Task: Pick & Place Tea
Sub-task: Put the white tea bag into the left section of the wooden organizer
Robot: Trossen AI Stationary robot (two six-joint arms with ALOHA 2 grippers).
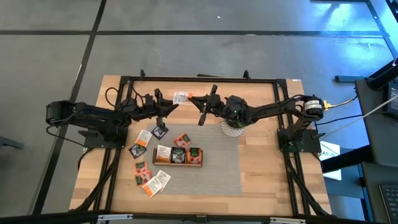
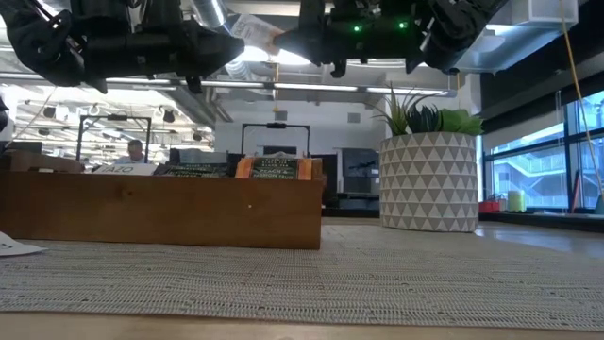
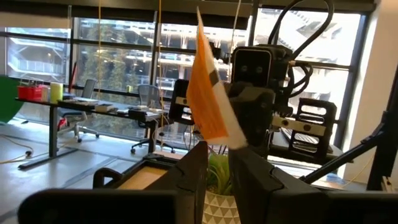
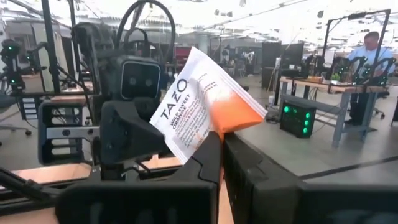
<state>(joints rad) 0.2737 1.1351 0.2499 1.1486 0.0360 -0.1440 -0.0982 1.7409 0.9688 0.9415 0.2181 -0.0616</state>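
**High view: one tea sachet held aloft at the table's far edge**

My right gripper (image 1: 194, 98) reaches in from the right, above the far part of the table (image 1: 267, 174). It is clamped on a white-and-orange sachet (image 1: 181, 97). In my right wrist view the two fingers sit tight together with the sachet (image 4: 193, 112) pinched between them at its orange end. Its printed white end sticks up and tilts away from the gripper (image 4: 221, 140).

My left gripper (image 1: 163, 102) comes in from the left and faces the right one, just beside the sachet. In my left wrist view its fingers (image 3: 245, 168) stand a little apart, with a narrow slit between them. The sachet (image 3: 208, 93) rises edge-on above their tips, and its lower corner ends right at one fingertip. I cannot tell whether it touches.

Nearer on the table, the wooden tray (image 1: 177, 165) lies on a grey mat (image 1: 217, 168) with sachets standing in its three compartments (image 1: 179, 155). Loose sachets (image 1: 144, 138) lie scattered left of the tray, some near its left end and some toward the near left of the mat (image 1: 155, 182). The potted plant (image 1: 233, 129) stands right of the tray, under my right arm.
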